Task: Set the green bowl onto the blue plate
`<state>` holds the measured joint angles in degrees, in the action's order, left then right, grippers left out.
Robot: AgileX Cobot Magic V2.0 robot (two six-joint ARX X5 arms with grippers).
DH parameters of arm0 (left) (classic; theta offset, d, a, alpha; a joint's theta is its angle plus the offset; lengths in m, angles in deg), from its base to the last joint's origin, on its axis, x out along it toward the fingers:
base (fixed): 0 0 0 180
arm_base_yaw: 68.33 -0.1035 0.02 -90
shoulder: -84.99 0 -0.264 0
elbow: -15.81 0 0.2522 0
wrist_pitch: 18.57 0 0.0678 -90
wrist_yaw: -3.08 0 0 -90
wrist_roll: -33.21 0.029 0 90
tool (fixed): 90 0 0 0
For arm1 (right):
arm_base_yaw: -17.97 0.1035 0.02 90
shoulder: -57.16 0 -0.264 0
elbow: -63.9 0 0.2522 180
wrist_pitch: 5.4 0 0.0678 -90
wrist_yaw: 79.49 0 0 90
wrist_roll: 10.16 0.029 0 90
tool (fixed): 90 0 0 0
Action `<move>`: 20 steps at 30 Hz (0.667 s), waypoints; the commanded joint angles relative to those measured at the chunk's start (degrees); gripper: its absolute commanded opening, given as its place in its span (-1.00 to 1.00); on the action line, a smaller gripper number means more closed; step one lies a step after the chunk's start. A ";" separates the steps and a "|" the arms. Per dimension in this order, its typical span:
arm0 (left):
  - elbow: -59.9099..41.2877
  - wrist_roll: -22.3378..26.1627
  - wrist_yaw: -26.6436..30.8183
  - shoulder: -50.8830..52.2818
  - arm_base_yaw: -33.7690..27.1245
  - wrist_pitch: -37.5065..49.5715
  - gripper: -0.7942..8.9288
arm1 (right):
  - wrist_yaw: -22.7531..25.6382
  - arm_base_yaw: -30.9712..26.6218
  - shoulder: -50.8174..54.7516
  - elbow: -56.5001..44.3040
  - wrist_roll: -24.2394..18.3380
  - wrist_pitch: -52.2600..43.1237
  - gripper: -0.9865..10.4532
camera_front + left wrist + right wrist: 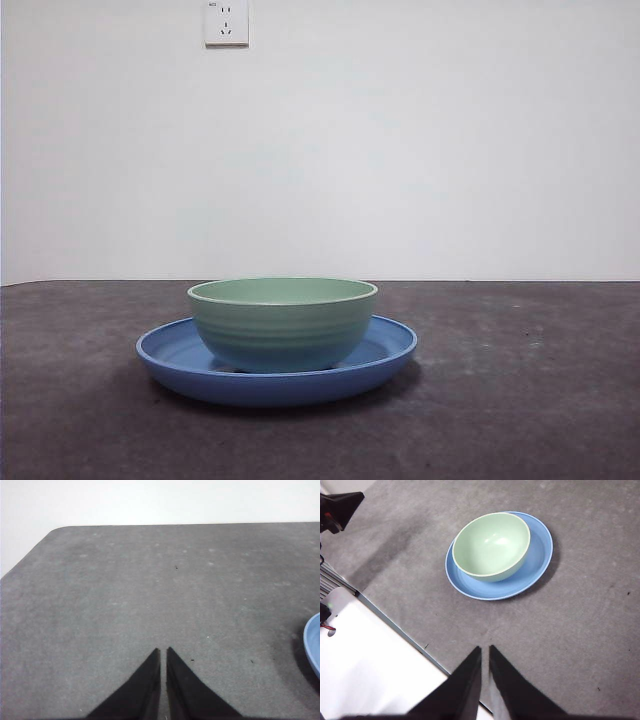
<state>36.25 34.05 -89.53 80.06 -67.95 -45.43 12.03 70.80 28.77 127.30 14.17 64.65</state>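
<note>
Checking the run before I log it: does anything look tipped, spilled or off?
Nothing major. The bowl stands upright and empty on the plate, though off-centre, toward one side of the rim. Both grippers, left and right, are shut and clear of it.

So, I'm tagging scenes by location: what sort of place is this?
Probably a lab or test bench, not a kitchen: a bare grey table, a blank white wall with a socket, and only a green bowl on a blue plate.
</note>
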 commanded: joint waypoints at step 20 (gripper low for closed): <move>-5.81 -0.50 5.49 4.74 0.04 1.77 -0.80 | 0.13 0.61 -0.31 0.28 0.74 -0.61 -0.79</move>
<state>31.68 33.74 -84.18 84.76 -67.90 -43.22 12.03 70.80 28.77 127.30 14.17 64.65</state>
